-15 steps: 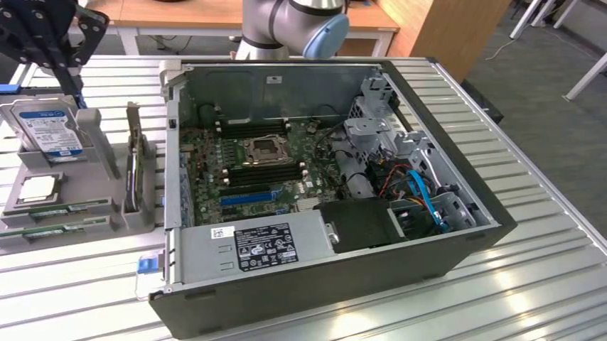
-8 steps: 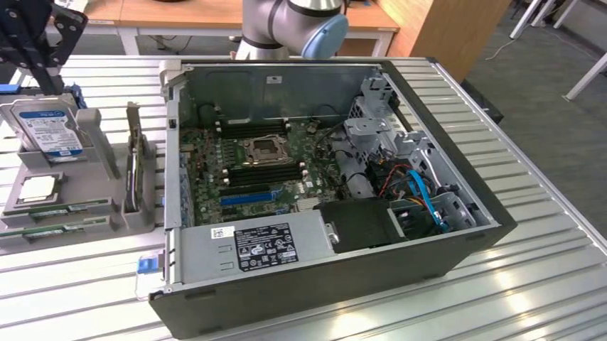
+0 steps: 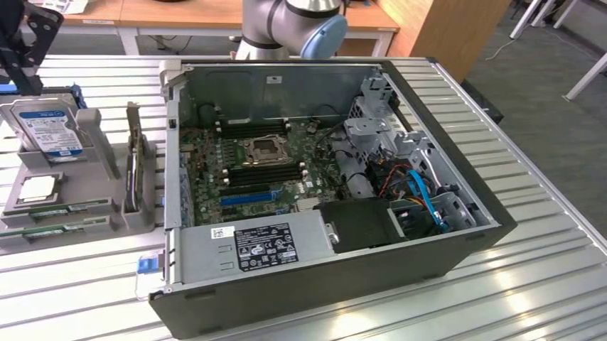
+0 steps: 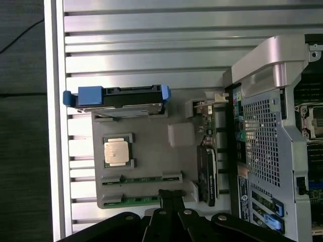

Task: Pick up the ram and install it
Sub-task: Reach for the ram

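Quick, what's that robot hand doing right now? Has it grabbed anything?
Hand: closed, holding nothing.

An open computer case [image 3: 379,284] lies on the desk [image 3: 531,234], with a tray [image 3: 81,186] just beside it on the exterior view's left. On the tray, far to near: a hard drive [image 3: 47,131], a processor [image 3: 38,188], then two ram sticks [image 3: 68,209] side by side. A card [image 3: 138,167] stands on edge along the tray's case side.
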`<state>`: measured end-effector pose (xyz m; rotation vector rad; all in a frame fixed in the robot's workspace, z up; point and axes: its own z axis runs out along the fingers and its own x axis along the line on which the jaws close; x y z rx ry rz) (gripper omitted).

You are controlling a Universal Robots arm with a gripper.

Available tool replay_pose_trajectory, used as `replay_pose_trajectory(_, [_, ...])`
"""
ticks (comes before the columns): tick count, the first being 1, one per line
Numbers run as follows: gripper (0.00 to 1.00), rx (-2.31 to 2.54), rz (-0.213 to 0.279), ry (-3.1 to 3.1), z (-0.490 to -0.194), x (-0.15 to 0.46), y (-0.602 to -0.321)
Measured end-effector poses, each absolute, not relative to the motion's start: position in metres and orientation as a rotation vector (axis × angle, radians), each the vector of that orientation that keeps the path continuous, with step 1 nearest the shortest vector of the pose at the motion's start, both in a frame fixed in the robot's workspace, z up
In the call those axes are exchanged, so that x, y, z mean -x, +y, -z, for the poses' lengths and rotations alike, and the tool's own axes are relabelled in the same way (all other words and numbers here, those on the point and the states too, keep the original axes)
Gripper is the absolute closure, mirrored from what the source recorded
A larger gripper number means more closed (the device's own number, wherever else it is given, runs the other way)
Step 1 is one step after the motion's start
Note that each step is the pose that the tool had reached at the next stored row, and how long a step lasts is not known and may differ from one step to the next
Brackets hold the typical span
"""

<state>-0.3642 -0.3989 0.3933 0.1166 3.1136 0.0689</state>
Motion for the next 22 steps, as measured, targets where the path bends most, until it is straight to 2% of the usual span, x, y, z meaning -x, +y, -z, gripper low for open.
replay_pose_trajectory(22, [0.90,-0.117,-0.069,3.114,-0.393,0.387,-0.399])
